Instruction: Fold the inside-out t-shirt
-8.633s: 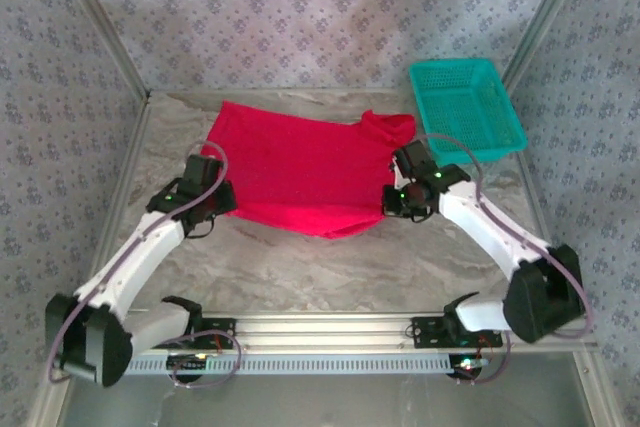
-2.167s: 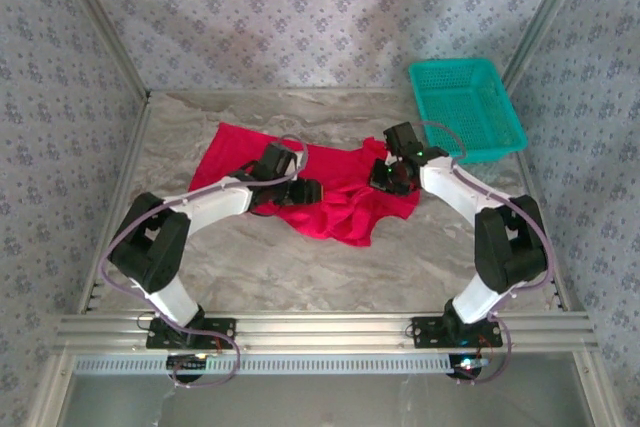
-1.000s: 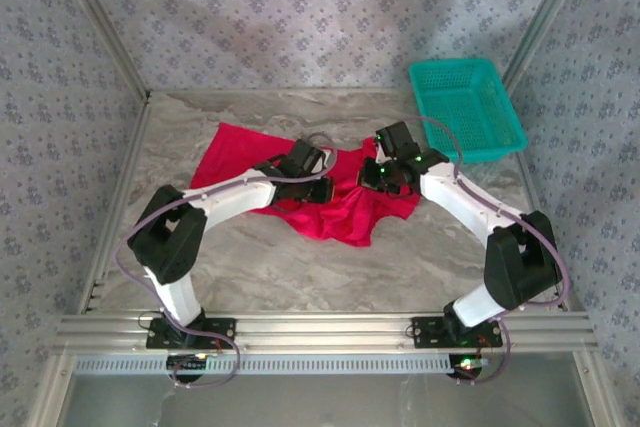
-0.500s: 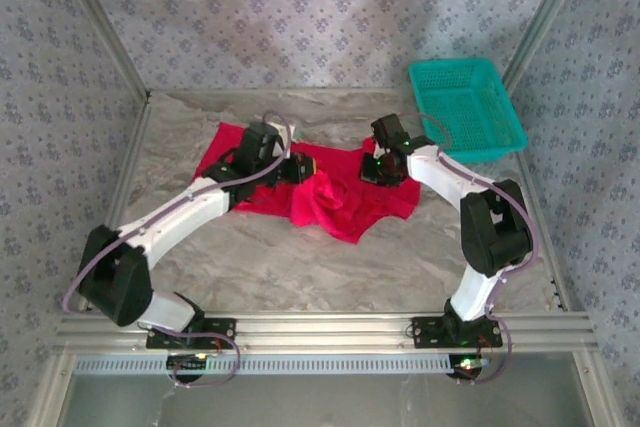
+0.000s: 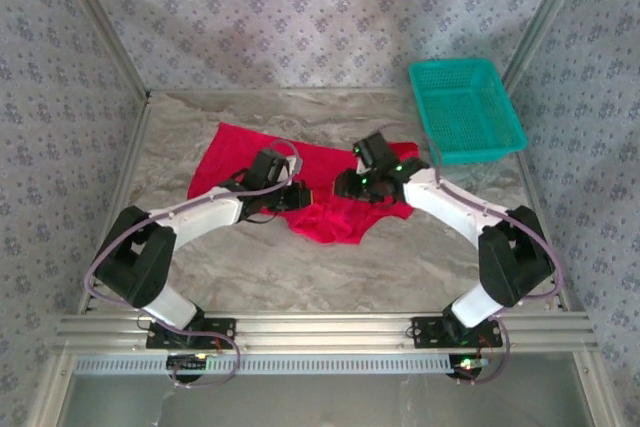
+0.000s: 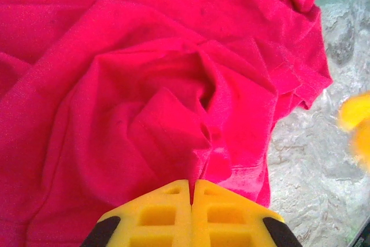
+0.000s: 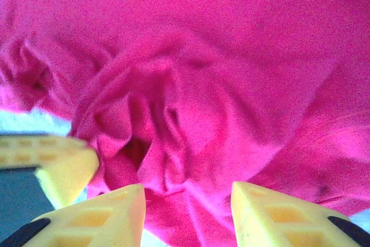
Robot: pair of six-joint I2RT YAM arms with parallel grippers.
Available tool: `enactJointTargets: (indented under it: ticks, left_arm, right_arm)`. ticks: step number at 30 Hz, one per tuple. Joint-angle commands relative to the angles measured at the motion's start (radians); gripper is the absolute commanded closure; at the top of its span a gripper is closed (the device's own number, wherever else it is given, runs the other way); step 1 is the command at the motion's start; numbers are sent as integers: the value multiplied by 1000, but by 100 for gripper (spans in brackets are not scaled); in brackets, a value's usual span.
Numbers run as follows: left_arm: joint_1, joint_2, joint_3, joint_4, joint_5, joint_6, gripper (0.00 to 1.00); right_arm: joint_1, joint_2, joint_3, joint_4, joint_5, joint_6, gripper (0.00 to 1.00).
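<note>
The bright red t-shirt (image 5: 250, 152) lies rumpled across the middle of the marble table (image 5: 300, 277). My left gripper (image 5: 300, 194) sits over the shirt's bunched front part. In the left wrist view its yellow fingertips (image 6: 192, 182) are pressed together on a pinch of the t-shirt (image 6: 115, 56), and creases run out from the pinch. My right gripper (image 5: 345, 185) hovers just right of it, facing it. Its fingers stand apart over a crumpled fold of the t-shirt (image 7: 231, 39), with nothing gripped between them (image 7: 188, 198).
A teal mesh basket (image 5: 465, 107) stands at the back right, off the shirt. The two grippers are very close together; a left finger (image 7: 58, 166) appears in the right wrist view. Bare table lies in front of the shirt.
The right gripper has let go, opened and slid left toward the left gripper. The left gripper came forward and down, and the raised bunch of cloth has sunk flatter.
</note>
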Motion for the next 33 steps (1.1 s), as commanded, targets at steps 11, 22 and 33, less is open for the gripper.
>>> enactJointTargets:
  ticks: [11,22,33]
  left_arm:
    - [116,-164,-99,58,-30,-108,100]
    - [174,-221,-120,22,-32,-94,100]
    - [183,-136,-10,44,8,-106,100]
  right_arm:
    - [160,212,-12,328,29,272,48]
    - [124,154,119,85,134,171,100]
    - [-85,-216,7,-50,177,72,100]
